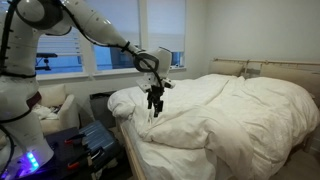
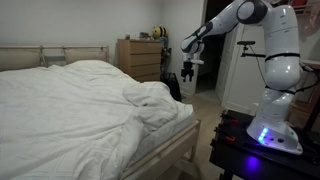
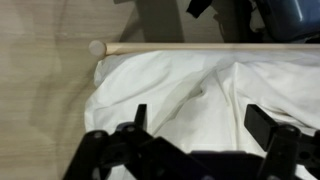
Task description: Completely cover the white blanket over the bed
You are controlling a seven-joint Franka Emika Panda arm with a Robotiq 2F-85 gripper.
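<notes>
Puffy white wrinkled duvet, the white blanket, lies on the wide double bed with the beige padded headboard and pale wooden frame. It covers most of the mattress from the headboard edge down. Not flat: it's heaped in big folds.

Foot edge is the open item. In an exterior view a lump of blanket is bunched just short of the foot corner, and the mattress side under it is bare. I'd call the job mostly done. What's left is pulling that bunched part down to the foot edge and smoothing it.

Black two-finger gripper hangs over the foot corner, above the fabric. In the wrist view its fingers are spread wide with nothing between them, so released. White fabric sits below it, close to the round wooden foot rail. The tips don't touch the cloth.

Containers: a blue-grey suitcase beside the bed, and a wooden chest of drawers against the far wall, drawers closed, contents hidden.
</notes>
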